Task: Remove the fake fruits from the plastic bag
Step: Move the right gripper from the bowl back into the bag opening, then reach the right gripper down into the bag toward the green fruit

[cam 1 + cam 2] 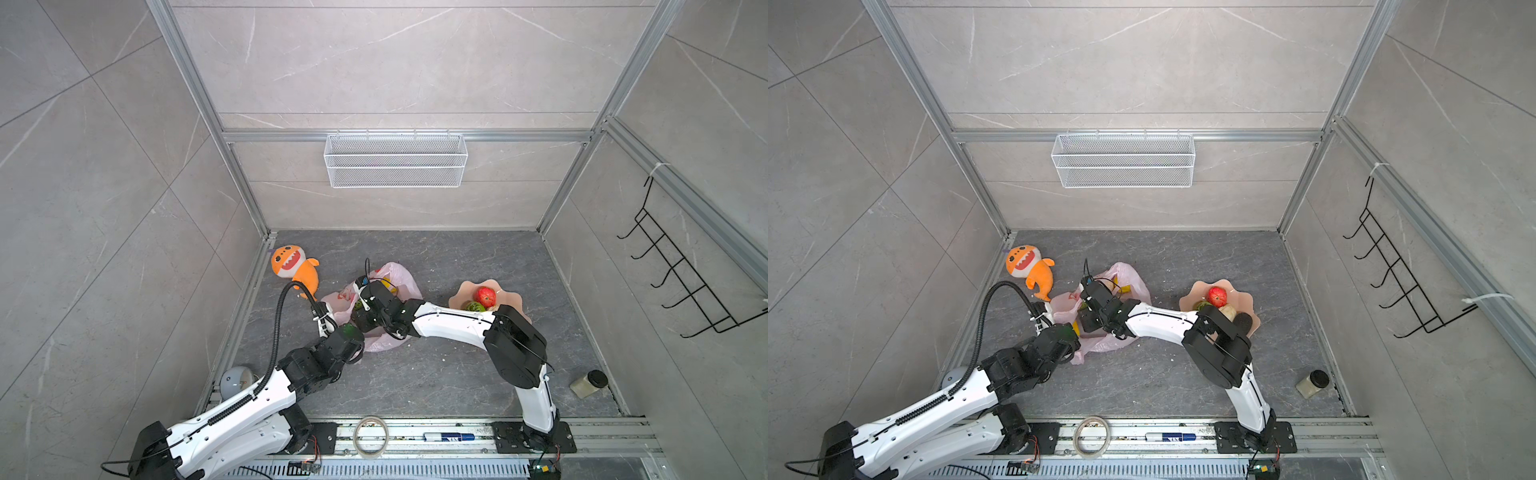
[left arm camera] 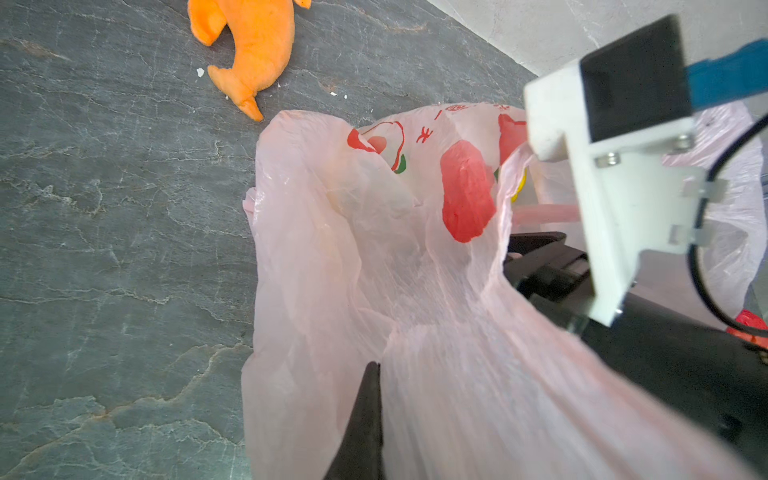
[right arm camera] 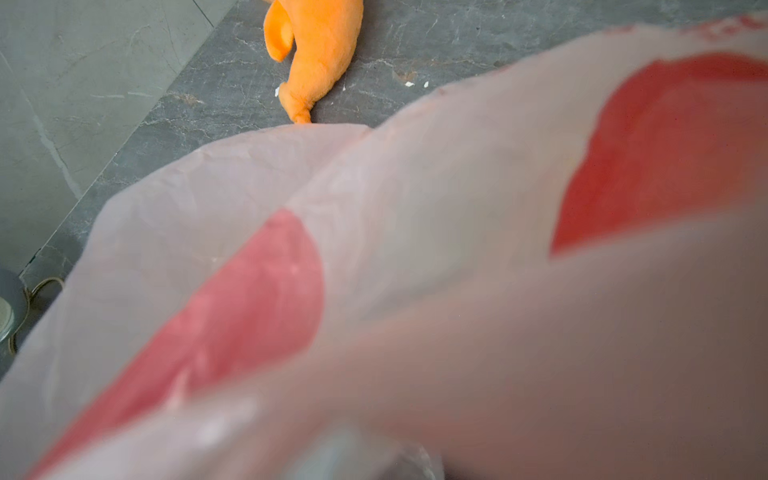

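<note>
Pinching bag (image 1: 400, 275) with left end effector (image 2: 374, 368): pressed together on the near-left rim, film drawn taut toward the wrist. Only one dark finger (image 2: 365, 424) in sight in left wrist view, pink film bunched against it.

Located bag left of centre on surface (image 1: 436, 374), crumpled, between shark (image 1: 291, 266) and bowl (image 1: 465, 289), closer to shark. Red print on thin pink film.

Reaching across the middle with right end effector (image 1: 362, 312), down into bag mouth. Can't tell its state: no sight of the tips in both top views, mostly blurred pink-and-red film at the lens in right wrist view. Spotted greenish patch (image 1: 357, 305) just beside that end effector, inside the mouth; gripped or not, can't tell.

Also spotted yellow fruit (image 1: 390, 286) inside bag, toward its far side; a sliver of yellow through the opening in left wrist view too.

Out of bag: apple (image 1: 485, 296), green lump (image 1: 475, 307) and cream piece (image 1: 1228, 311), all sitting in bowl, toward right edge of surface, about mid-depth. Partly hidden under right elbow on its near side.

Elsewhere: shark near far-left corner; jar (image 1: 588, 384) in near-right corner; tape roll (image 1: 371, 436) and marker (image 1: 449, 437) on the rail along near edge; wire basket (image 1: 395, 160) on back wall; hook rack (image 1: 681, 266) on right wall.
</note>
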Controlling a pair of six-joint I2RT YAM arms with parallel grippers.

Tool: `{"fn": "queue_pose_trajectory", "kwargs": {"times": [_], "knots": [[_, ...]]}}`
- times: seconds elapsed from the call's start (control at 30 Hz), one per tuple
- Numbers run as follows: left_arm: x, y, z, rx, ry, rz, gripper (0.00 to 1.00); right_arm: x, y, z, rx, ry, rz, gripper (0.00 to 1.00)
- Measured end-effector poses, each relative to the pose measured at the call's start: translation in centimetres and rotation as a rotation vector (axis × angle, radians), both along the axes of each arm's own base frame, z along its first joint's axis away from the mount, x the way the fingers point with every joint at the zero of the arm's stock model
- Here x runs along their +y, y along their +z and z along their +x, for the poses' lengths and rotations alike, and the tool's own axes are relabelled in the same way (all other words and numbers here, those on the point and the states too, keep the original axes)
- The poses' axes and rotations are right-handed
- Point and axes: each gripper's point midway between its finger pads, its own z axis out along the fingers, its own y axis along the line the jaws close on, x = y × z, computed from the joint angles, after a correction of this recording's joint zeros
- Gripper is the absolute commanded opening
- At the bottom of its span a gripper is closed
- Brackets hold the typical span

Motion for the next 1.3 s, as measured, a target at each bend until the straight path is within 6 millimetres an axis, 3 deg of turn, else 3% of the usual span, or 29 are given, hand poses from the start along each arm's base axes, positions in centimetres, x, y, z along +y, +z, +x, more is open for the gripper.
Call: {"fn": "queue_pose_trajectory", "kwargs": {"times": [0.23,0.47,0.83,1.3], "knots": [[0.1,0.4,-0.1,-0.009,-0.001,-0.013,0.0,1.3,-1.3,2.0,-0.05,-0.041,0.01,0.73],[0.0,0.4,-0.1,-0.008,-0.003,-0.016,0.0,1.3,-1.8,3.2,-0.084,-0.089,0.003,0.78],[-0.5,0.2,-0.2,0.009,-0.022,-0.027,0.0,3.4,-1.1,5.1,-0.1,-0.133,0.061,0.79],[-1.1,0.2,-0.1,0.01,-0.038,-0.05,0.0,3.2,-1.8,6.9,-0.084,-0.218,0.03,0.81]]}}
